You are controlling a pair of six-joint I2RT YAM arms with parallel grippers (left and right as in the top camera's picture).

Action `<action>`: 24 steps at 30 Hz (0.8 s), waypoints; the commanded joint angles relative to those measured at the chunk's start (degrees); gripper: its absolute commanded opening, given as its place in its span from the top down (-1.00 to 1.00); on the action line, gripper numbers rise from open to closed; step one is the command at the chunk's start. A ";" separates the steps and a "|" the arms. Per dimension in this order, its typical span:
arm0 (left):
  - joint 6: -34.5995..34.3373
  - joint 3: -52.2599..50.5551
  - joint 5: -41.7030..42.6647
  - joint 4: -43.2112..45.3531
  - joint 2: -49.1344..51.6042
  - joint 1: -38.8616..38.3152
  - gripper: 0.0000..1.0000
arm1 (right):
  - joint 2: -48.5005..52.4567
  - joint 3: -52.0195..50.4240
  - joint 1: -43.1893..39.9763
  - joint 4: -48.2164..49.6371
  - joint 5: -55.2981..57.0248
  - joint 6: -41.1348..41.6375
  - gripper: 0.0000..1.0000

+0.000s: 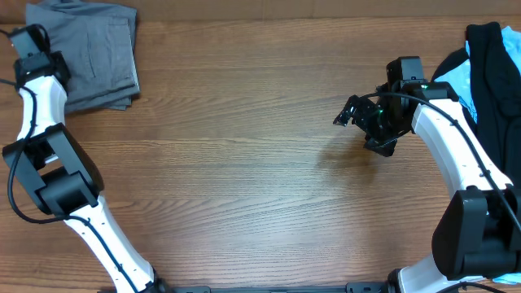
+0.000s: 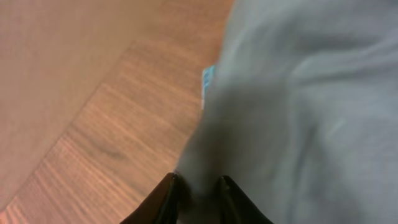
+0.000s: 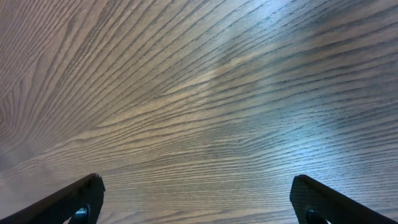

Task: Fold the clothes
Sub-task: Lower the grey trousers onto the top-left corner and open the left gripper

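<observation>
A folded grey garment lies at the table's far left corner. My left gripper is at its left edge. In the left wrist view its fingers are nearly closed on a pinch of the grey cloth. My right gripper hovers over bare wood right of centre; in the right wrist view its fingers are wide apart with only table between them. A pile of black clothes and light blue clothes lies at the right edge, behind the right arm.
The wooden table spans the view. A small light blue tag shows at the grey cloth's edge in the left wrist view. Both arm bases stand at the front edge.
</observation>
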 commanded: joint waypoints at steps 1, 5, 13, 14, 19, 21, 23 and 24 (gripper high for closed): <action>-0.61 1.29 0.68 -1.70 0.11 0.28 0.47 | -0.13 0.79 0.13 0.26 -0.28 0.04 -1.00; -0.59 1.29 0.61 -2.86 -0.02 -0.15 0.43 | -0.13 0.76 0.13 0.26 -0.28 0.04 -1.00; -1.03 1.95 0.66 -1.11 -3.06 -1.70 0.86 | -0.13 0.79 0.13 0.26 -0.28 0.04 -1.00; -1.03 2.05 0.66 -0.72 -3.06 -1.70 0.88 | -0.13 0.76 0.13 0.26 -0.28 0.04 -1.00; -1.01 2.03 2.91 1.60 -2.43 -1.36 0.92 | -0.13 0.79 0.13 0.26 -0.28 0.04 -1.00; -1.03 2.03 4.17 2.36 -1.92 -1.11 0.92 | -0.13 0.79 0.13 0.26 -0.28 0.04 -1.00; -1.01 2.01 4.59 2.49 -1.33 -0.85 0.92 | -0.13 0.79 0.13 0.26 -0.28 0.04 -1.00; -1.01 2.01 4.59 2.51 -0.79 -0.68 0.90 | -0.13 0.79 0.13 0.26 -0.28 0.04 -1.00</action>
